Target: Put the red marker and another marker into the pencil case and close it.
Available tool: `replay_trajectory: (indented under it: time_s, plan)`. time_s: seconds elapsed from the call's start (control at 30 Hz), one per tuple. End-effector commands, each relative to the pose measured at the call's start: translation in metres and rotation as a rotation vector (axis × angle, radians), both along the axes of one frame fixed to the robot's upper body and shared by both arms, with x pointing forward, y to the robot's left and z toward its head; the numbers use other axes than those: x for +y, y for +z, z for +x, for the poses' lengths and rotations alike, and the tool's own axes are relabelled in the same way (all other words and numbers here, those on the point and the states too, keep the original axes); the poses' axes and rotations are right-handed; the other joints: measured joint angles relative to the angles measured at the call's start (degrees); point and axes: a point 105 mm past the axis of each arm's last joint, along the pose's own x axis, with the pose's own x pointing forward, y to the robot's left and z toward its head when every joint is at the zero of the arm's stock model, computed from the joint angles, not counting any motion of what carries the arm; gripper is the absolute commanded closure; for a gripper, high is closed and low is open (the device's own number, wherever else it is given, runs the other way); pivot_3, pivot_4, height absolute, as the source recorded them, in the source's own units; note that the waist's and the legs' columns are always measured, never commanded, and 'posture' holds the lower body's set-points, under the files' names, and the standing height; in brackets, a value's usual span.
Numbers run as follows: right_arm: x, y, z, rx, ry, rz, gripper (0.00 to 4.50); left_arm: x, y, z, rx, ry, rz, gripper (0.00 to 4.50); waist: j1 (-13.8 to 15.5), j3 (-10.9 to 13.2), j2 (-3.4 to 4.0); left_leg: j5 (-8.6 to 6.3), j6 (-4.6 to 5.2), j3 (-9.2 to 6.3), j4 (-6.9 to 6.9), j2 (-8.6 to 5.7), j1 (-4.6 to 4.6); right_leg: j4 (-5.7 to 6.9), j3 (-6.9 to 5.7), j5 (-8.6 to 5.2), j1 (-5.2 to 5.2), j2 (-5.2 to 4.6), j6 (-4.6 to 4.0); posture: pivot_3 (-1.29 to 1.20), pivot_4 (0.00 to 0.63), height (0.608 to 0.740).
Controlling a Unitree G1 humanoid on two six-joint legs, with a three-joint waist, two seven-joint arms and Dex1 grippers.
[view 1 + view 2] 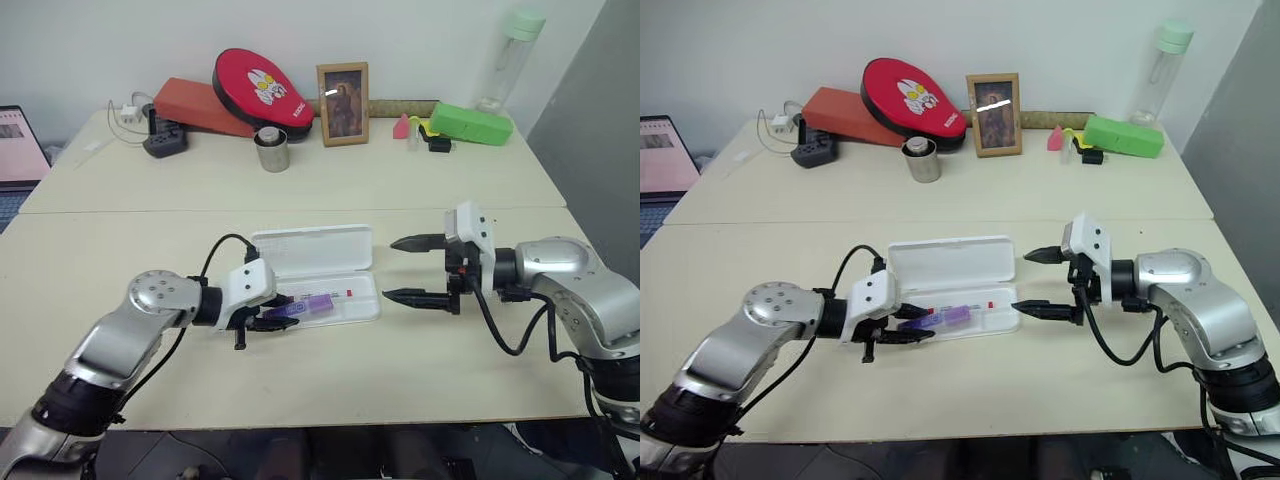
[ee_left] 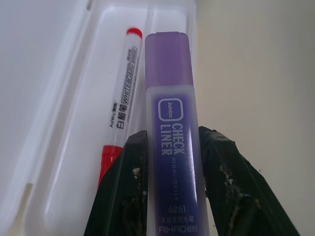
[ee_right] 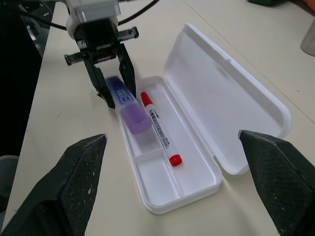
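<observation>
Pencil case point(image 1: 322, 262): flat white plastic box with rounded corners, lying open on the near table point(image 1: 120, 290); lid folded back on the far side, tray on the near side. Long axis runs left to right.
Tray layout: one long channel plus a short end compartment at the right end, as seen in the right wrist view.
Red marker point(image 3: 161, 129): thin white barrel with black print, red cap and red end. Lies flat in the long channel, parallel to the case's long axis.
Purple marker point(image 2: 172, 123): short, thick, translucent purple cap, deep blue-violet body printed "CHECK LINER". Held over the left end of the tray, beside the red marker, cap pointing right along the case.
Left gripper point(image 3: 114, 92): at the left end of the case; both black fingers point(image 2: 123, 191) clamped on the purple marker's body.
Right gripper point(image 1: 418, 270): just past the right end of the case, pointing left; fingers spread wide, holding nothing.
</observation>
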Motion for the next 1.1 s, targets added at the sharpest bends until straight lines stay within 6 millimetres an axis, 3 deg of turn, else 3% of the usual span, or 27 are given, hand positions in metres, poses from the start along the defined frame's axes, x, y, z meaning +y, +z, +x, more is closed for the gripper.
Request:
replay_trajectory:
  time_s: [0.03,0.33,1.0,1.07,1.1]
  plan:
    - [-0.003,0.012,-0.008,-0.047,-0.019,0.016,0.00,-0.006,0.008,0.007,-0.052,-0.057,0.011,3.32,0.00,0.00,0.00,0.00,0.00,0.00,0.00,0.00,0.00,0.00,0.00,0.00,0.00,0.00,0.00,0.00,0.150,0.740]
    - [-0.002,0.012,-0.011,-0.050,-0.053,0.031,0.00,-0.011,0.011,0.017,-0.080,-0.106,0.033,3.32,-0.17,0.00,0.00,0.00,0.00,0.00,0.00,0.02,0.02,0.04,-0.03,0.00,0.00,0.04,0.00,0.00,0.150,0.740]
    - [-0.003,0.012,-0.008,-0.055,-0.071,0.043,0.00,0.001,0.004,0.014,-0.024,-0.071,0.064,3.32,-0.17,0.00,0.00,0.00,0.01,0.00,0.01,0.02,0.03,0.04,-0.01,0.00,0.01,0.03,0.01,0.00,0.150,0.740]
    - [-0.003,0.012,-0.008,-0.054,-0.071,0.043,0.00,0.001,0.004,0.014,-0.024,-0.070,0.062,2.60,-0.17,0.00,0.00,0.00,0.01,0.00,0.01,0.02,0.04,0.04,-0.01,0.00,0.01,0.03,0.01,0.00,0.150,0.740]
    - [-0.003,0.012,-0.008,-0.054,-0.070,0.042,0.00,0.000,0.005,0.014,-0.023,-0.071,0.060,2.48,-0.17,0.00,0.00,0.00,0.01,0.01,0.01,0.02,0.04,0.04,-0.01,0.00,0.01,0.04,0.01,0.00,0.150,0.740]
